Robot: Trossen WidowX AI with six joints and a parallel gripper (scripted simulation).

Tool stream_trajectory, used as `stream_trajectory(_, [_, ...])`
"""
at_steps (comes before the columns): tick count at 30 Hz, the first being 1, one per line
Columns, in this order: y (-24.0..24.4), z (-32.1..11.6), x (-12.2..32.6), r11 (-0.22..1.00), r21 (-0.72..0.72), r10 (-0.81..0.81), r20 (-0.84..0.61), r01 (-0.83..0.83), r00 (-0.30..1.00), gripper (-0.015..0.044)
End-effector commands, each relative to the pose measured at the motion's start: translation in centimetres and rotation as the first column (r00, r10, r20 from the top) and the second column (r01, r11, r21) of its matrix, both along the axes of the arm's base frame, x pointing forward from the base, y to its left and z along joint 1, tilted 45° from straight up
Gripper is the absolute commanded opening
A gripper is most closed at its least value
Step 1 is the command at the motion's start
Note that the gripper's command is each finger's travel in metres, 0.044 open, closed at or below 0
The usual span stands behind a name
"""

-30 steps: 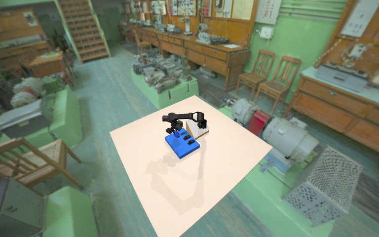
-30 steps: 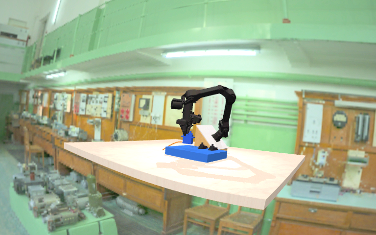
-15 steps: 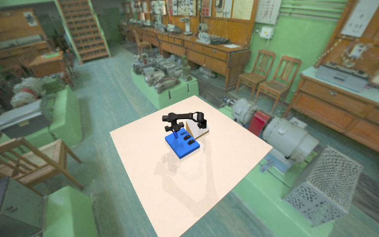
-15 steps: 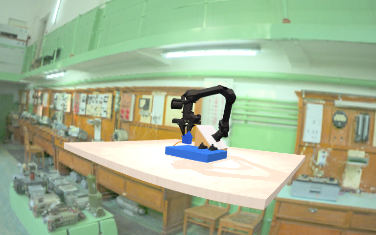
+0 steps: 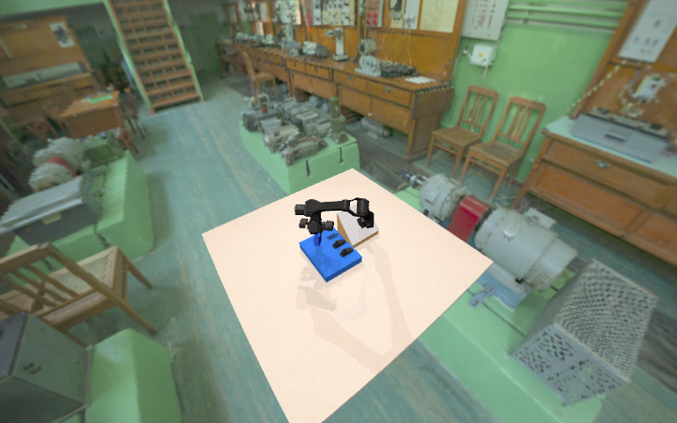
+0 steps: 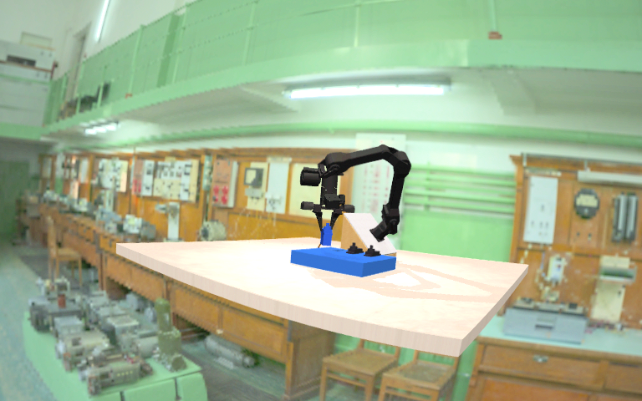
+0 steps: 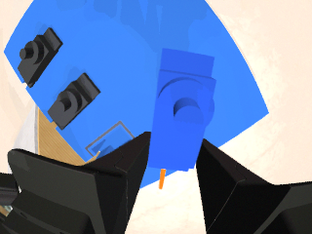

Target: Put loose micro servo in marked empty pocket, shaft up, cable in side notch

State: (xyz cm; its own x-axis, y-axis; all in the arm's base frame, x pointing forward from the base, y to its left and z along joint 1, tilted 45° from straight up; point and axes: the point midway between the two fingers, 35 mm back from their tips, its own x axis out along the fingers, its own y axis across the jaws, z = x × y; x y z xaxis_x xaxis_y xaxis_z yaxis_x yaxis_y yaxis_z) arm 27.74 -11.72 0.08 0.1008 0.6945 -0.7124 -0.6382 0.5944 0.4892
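Note:
A blue micro servo [image 5: 316, 241] [image 6: 327, 235] [image 7: 181, 117] is held above the blue deck [image 5: 326, 268] [image 6: 326, 264] [image 7: 239, 107]. My gripper [image 5: 320, 242] [image 6: 326, 230] [image 7: 174, 140] is shut on it, one finger on each side. In the wrist view its round output shaft faces the camera, and a short piece of orange cable [image 7: 162, 179] shows at its near end. The empty pocket's grey outline [image 7: 103, 135] is left of the servo and turned relative to it, partly hidden by the left finger. In the exterior view air shows under the servo.
Two black servos [image 5: 338, 243] [image 5: 345, 251] [image 6: 354, 248] [image 6: 371, 251] [image 7: 75, 100] [image 7: 39, 56] stand seated on the deck in line with the pocket. A wedge-shaped block [image 5: 355, 230] [image 6: 366, 229] [image 7: 63, 146] with a pale sloping face stands beside the deck. The arm arches over this block.

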Motion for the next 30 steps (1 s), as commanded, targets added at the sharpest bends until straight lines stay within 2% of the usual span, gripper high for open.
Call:
stream_trajectory(1, [-0.26, 0.00, 0.04, 0.995, 0.003, -0.096, -0.087, 0.097, 0.992, 0.0000])
stream_trajectory(10, [-0.27, 0.01, 0.04, 0.949, -0.010, -0.303, -0.299, 0.315, 0.905, 0.0000])
stream_trajectory(20, [-0.27, 0.01, 0.04, 0.847, -0.077, -0.488, -0.505, 0.526, 0.712, 0.0000])
stream_trajectory(30, [-0.13, 0.00, -0.95, 0.839, -0.083, -0.498, -0.518, 0.538, 0.696, 0.0000])
